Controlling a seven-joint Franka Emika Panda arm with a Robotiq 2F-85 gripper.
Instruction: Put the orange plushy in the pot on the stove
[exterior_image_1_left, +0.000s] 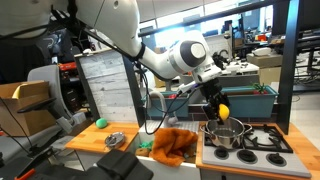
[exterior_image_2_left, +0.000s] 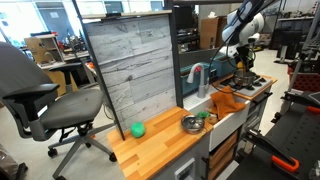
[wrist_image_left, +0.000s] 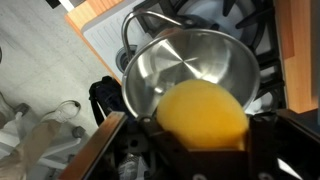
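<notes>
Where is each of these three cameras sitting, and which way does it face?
Exterior view: in front of the wooden counter, facing it; the white arm reaches in, gripper holding the round orange plushy above the shiny steel pot.
Exterior view: beyond the counter's end, looking along it toward the distant arm.
Wrist view: looks down into the pot; dark fingers frame the plushy.
Both exterior views share the small green ball.

- No text, label, brand, number or sign can be read in either exterior view; anything that might be print is too small and blurred to make out.
- Nothing is legible in the wrist view either.
</notes>
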